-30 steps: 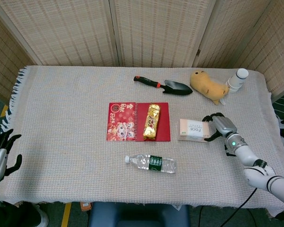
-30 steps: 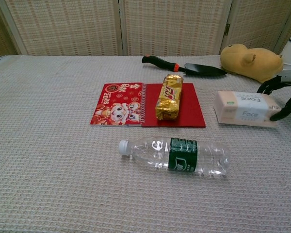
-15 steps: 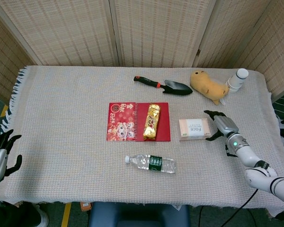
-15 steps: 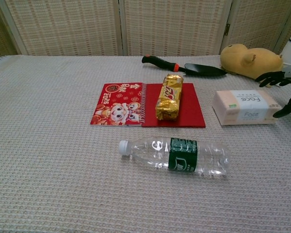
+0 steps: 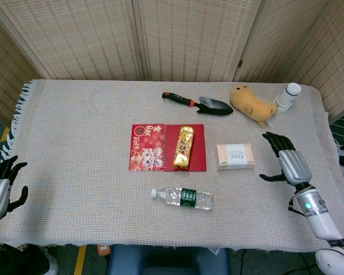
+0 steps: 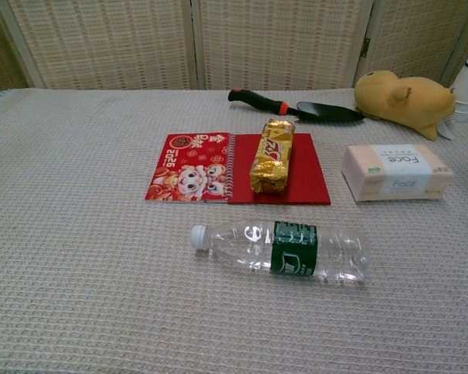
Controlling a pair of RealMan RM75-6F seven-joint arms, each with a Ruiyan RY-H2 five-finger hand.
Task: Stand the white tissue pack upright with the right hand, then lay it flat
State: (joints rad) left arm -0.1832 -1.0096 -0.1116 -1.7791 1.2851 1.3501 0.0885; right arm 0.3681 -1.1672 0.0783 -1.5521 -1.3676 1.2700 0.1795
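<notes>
The white tissue pack lies flat on the cloth, right of the red booklet, its printed face up. In the head view my right hand hovers to the pack's right, apart from it, fingers spread and empty. The chest view does not show that hand. My left hand hangs at the table's left front edge with fingers apart, holding nothing.
A red booklet carries a gold-wrapped snack. A clear water bottle lies in front of it. At the back are a black trowel, a yellow plush toy and a white bottle.
My right hand has let go of the tissue pack and drawn back to the right and toward me. The pack has settled flat, and the hand has left the chest view.
</notes>
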